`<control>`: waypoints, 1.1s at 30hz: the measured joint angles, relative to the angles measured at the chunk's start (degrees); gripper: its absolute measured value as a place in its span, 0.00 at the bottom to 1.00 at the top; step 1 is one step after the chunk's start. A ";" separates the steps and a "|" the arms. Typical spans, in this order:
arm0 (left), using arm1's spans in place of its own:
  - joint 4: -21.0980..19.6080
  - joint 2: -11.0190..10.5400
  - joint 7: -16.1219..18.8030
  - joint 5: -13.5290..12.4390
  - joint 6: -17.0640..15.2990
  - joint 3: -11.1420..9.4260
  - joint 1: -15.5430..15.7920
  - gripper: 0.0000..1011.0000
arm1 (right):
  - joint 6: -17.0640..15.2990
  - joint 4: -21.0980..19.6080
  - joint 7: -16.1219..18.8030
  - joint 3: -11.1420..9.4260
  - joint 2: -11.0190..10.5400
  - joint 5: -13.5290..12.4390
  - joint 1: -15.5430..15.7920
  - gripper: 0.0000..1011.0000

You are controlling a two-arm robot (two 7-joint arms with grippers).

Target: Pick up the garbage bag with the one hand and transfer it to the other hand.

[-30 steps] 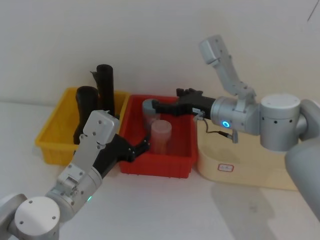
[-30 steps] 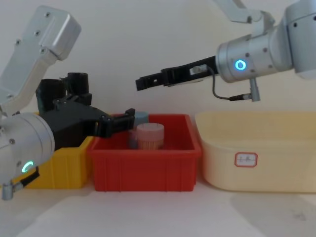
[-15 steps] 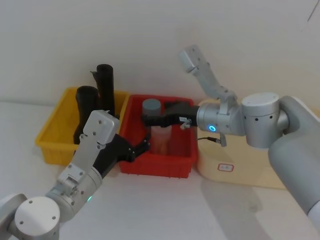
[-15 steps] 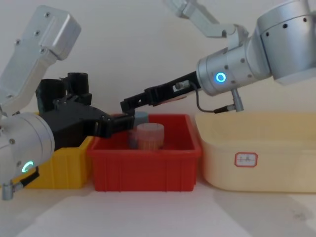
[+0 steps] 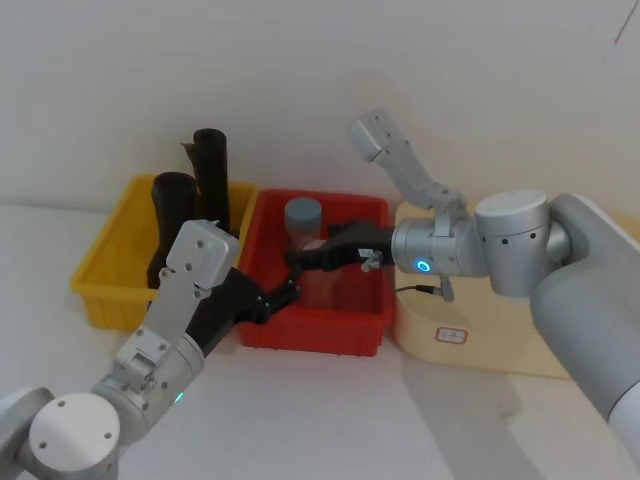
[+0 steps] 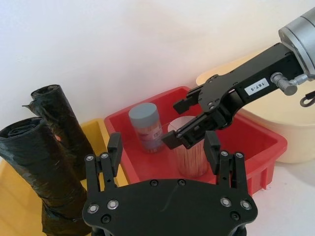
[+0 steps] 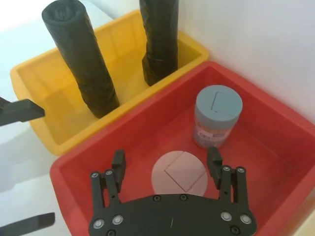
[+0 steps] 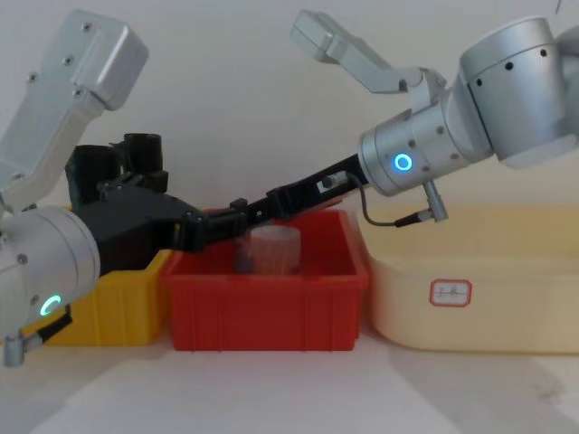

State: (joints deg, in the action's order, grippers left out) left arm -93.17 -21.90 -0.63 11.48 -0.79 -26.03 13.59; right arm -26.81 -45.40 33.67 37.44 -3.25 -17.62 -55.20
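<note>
The garbage bag [image 5: 170, 218], a thick black roll, stands upright in the yellow bin [image 5: 100, 283], beside a slimmer, taller black roll [image 5: 210, 175]. The roll also appears in my right wrist view [image 7: 81, 61] and left wrist view [image 6: 39, 172]. My left gripper [image 5: 283, 295], teal ring, hangs open at the red bin's near left corner, to the right of the roll and apart from it. My right gripper [image 5: 305, 258], blue ring, is open low over the red bin [image 5: 310, 335], its fingers [image 7: 118, 161] flanking the pink-lidded jar [image 7: 179, 173].
A grey-lidded jar [image 5: 303, 215] stands behind the pink-lidded jar in the red bin. A cream tub [image 5: 480, 345] sits to the right of the red bin. The two grippers' fingertips are close together over the red bin's left side [image 8: 231, 217]. White table lies in front.
My right gripper has swung left and dropped from above the red bin down to the pink-lidded jar, ending close to the left gripper. The left arm and both rolls have not moved.
</note>
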 joint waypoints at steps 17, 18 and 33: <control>0.00 0.00 0.00 0.00 0.00 0.00 0.00 0.99 | 0.13 2.63 0.87 0.22 -0.46 1.18 -0.70 0.99; 0.00 0.00 0.00 0.00 0.00 0.00 0.00 0.99 | 0.15 2.85 1.05 0.25 -0.46 1.27 -0.75 0.99; 0.00 0.00 0.00 0.00 0.00 0.00 0.00 0.99 | 1.56 6.12 2.58 0.69 0.42 2.30 -1.70 0.99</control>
State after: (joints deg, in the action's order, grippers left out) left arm -93.17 -21.90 -0.63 11.48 -0.79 -26.02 13.59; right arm -25.25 -39.28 36.25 38.13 -2.83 -15.32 -56.90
